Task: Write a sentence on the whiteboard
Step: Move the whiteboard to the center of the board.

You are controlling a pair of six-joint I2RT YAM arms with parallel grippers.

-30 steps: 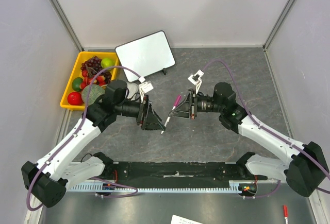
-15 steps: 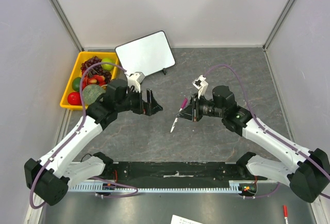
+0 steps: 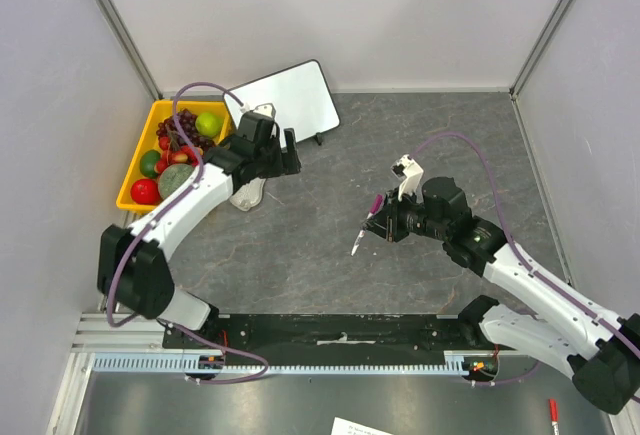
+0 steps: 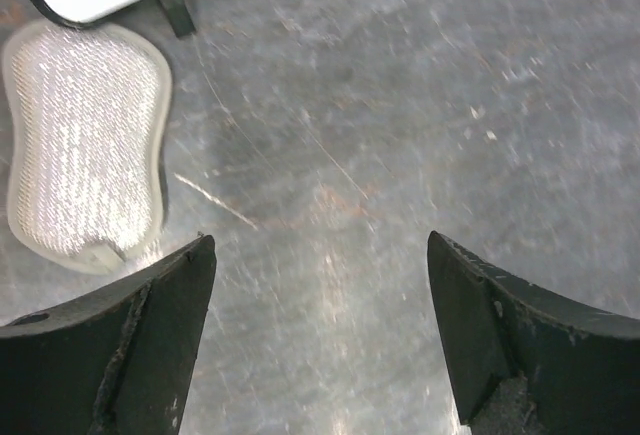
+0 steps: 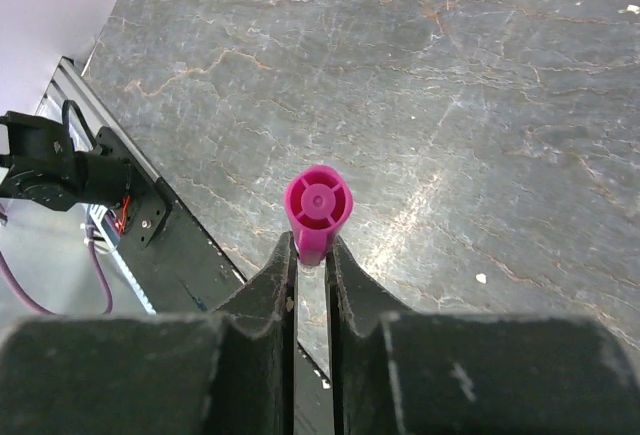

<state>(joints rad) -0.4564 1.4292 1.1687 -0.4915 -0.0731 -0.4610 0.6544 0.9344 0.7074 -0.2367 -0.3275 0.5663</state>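
The whiteboard (image 3: 285, 105) stood on its little black feet at the back of the grey tabletop (image 3: 430, 125), left of centre. Its left edge was just beside a yellow tray (image 3: 133, 173) of fruit, and its face looked plain white from above. The left end effector (image 3: 290, 150) hung just in front of the board's near edge with its fingers wide apart and nothing between them. In the left wrist view, a grey oval pad (image 4: 85, 145) lay flat on the tabletop below the board's rounded corner. Well apart to the right, the right end effector (image 3: 385, 223) was clamped on a magenta marker (image 3: 365, 225). The marker slanted down and to the left over bare tabletop. The right wrist view showed its round pink end (image 5: 318, 203) standing proud of the closed fingers (image 5: 275, 285).
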